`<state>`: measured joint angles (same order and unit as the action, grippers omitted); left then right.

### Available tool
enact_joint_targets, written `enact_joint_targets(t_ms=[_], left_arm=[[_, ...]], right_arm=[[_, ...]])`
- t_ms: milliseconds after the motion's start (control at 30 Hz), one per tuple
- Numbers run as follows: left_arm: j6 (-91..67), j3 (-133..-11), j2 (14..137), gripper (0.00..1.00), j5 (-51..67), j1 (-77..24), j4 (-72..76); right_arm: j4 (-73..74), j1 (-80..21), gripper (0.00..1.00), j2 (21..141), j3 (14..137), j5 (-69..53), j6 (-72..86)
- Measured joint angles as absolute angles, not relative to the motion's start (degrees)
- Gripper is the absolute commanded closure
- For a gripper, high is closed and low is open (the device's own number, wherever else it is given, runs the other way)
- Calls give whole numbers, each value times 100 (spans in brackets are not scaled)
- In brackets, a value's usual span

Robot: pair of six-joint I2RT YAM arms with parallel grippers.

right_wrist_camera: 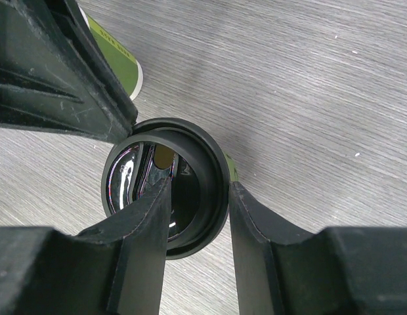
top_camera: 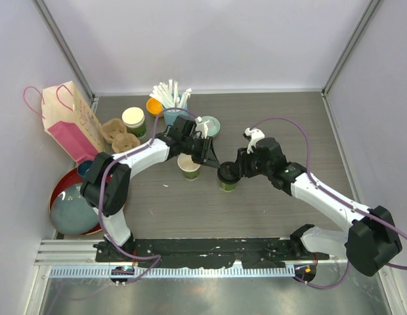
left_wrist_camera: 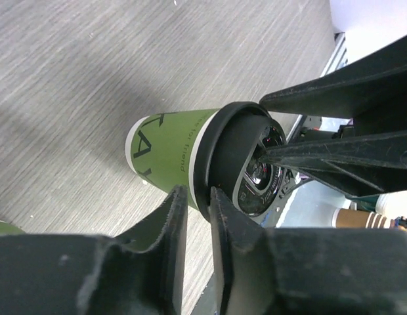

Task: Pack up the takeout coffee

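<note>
A: The lidless cup (top_camera: 189, 165) stands on the table (top_camera: 289, 118). The left gripper (left_wrist_camera: 198, 194)?
B: Jaws a slit apart at the rim of the black lid (left_wrist_camera: 246, 164); pinch unclear.
A: The right gripper (right_wrist_camera: 199, 186)?
B: Half-spread, closed on the lidded cup (top_camera: 226, 179) beside the lidless one; cup wall mostly hidden.

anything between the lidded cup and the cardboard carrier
yes: the open cup stands on the line from the lidded cup to the carrier, and the left arm lies along it too

From above, we note the lidded cup (top_camera: 228, 186) (top_camera: 224, 173) sits mostly in view, only its right edge under the right gripper. Right wrist view: second cup (right_wrist_camera: 118, 62) half hidden behind the left gripper (top_camera: 216, 164), its print cropped and unreadable.
</note>
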<state>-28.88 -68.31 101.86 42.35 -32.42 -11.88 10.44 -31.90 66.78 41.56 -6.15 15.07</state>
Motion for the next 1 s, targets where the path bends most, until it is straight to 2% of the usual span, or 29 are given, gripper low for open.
enact_joint_targets(t_ms=[33, 267, 600, 1000], left_arm=[[-2825, -6923, 10200, 70, 4147, -3253, -1282], [-2609, -7487, 10241, 64, 3999, -3197, -1688], [-2099, -8326, 10221, 63, 4303, -2711, -2294], [-1262, -8582, 9673, 61, 4571, -2237, -3304]], right_arm=[[1076, -3197, 90, 6689, 4178, -613, 1498], [1256, -3247, 91, 6753, 4311, -543, 1494], [1374, -3304, 91, 6853, 4447, -226, 1586], [1135, -3326, 92, 7181, 4646, 447, 1623]])
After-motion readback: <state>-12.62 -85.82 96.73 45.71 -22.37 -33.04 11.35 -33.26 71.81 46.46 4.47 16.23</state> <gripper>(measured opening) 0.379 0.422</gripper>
